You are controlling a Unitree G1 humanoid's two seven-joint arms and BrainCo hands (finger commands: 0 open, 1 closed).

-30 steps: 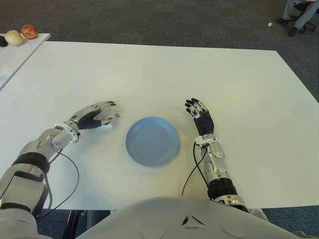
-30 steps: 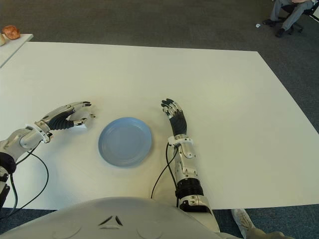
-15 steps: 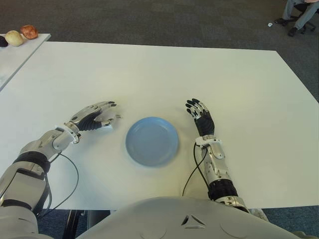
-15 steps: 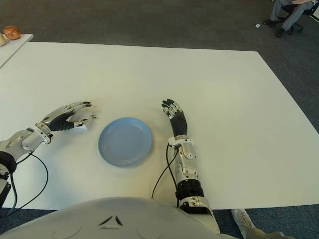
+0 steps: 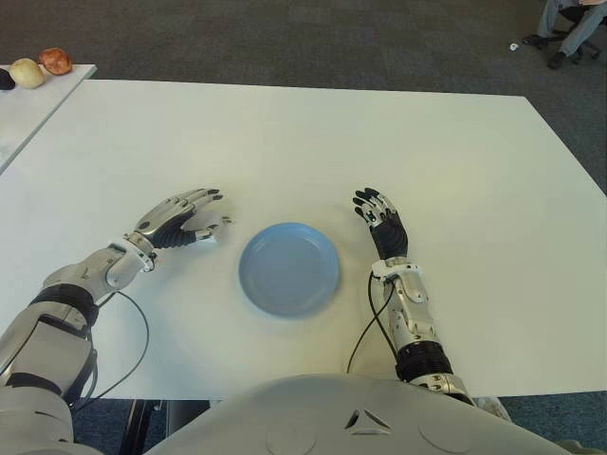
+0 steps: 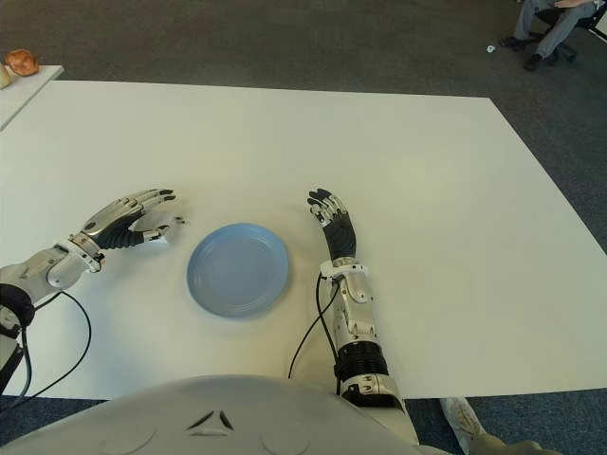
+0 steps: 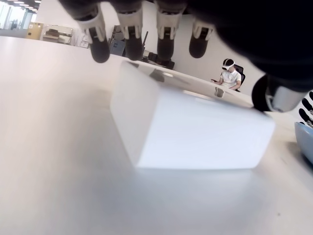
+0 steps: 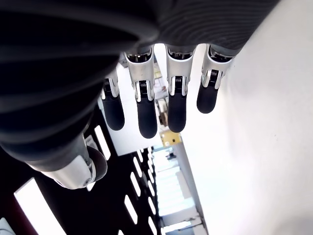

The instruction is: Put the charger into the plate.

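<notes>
A small white charger block (image 7: 190,125) lies on the white table (image 5: 303,142), to the left of the empty blue plate (image 5: 289,269). My left hand (image 5: 194,216) arches over the charger with its fingers (image 7: 129,29) spread just above the top and the thumb beside one end; it has not closed on the block. From the head cameras only a sliver of the charger (image 5: 206,235) shows under the palm. My right hand (image 5: 377,210) shows idle just right of the plate, its fingers (image 8: 144,105) partly curled and holding nothing.
A second table at the far left carries a few round items (image 5: 42,65). A person's legs and a chair (image 5: 569,28) show at the far right on the dark carpet. A black cable (image 5: 140,334) loops beside my left forearm, near the table's front edge.
My left hand has turned slightly, staying over the charger. The right hand and plate have not moved.
</notes>
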